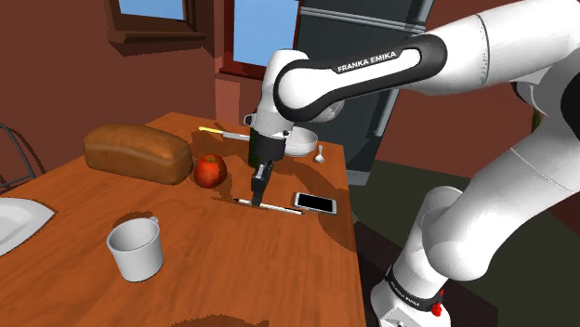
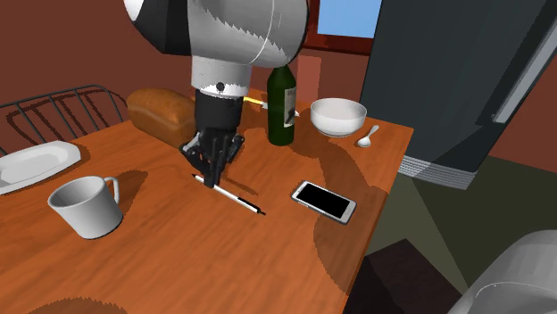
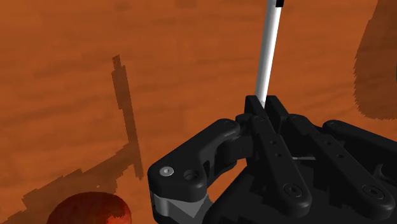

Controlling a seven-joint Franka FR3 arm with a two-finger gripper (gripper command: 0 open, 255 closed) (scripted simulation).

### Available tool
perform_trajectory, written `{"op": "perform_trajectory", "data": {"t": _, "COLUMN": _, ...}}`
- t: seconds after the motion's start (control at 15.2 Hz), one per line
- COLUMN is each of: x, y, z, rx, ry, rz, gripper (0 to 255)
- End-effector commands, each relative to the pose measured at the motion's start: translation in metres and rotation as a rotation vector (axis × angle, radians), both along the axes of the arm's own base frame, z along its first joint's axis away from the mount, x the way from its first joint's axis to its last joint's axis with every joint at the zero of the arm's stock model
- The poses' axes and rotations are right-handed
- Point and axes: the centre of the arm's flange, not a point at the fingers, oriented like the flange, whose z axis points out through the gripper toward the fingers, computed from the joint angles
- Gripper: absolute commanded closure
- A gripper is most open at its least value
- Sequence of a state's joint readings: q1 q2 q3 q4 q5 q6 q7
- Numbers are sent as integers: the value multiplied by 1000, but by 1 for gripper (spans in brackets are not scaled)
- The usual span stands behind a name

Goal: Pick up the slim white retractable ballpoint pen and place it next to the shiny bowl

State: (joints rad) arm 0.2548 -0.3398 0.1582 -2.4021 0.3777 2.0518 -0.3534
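The slim white pen [image 1: 271, 206] [image 2: 236, 199] [image 3: 268, 57], dark at its tips, is held up off the wooden table [image 1: 279, 279]. My black gripper [image 1: 256, 195] [image 2: 210, 182] [image 3: 267, 103] reaches straight down onto the end of the pen farther from the phone. In the wrist view the two fingers [image 3: 278, 108] stand close together and clasp that end, with the rest of the pen running out beyond them. The shiny white bowl [image 2: 337, 116] [image 1: 299, 142] stands at the far end of the table, partly hidden by the arm in the shoulder view.
A phone [image 1: 315, 202] [image 2: 325, 201] lies past the pen's free end. A red apple [image 1: 210, 170] [image 3: 89, 209], a bread loaf [image 1: 138, 151], a green bottle [image 2: 282, 103], a spoon [image 2: 368, 136], a white mug [image 1: 137, 248] and a plate [image 2: 36, 162] share the table.
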Motion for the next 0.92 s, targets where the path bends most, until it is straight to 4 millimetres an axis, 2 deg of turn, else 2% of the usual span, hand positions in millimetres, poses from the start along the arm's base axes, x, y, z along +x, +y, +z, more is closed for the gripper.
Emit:
{"op": "perform_trajectory", "data": {"t": 0.0, "x": 0, "y": 0, "z": 11, "rx": 0, "ry": 0, "rz": 0, "gripper": 255}}
{"op": "perform_trajectory", "data": {"t": 0.53, "x": 0, "y": 0, "z": 51, "rx": 0, "ry": 0, "rz": 0, "gripper": 255}}
{"op": "perform_trajectory", "data": {"t": 0.86, "x": 6, "y": -66, "z": 51, "rx": 0, "ry": 0, "rz": 0, "gripper": 255}}
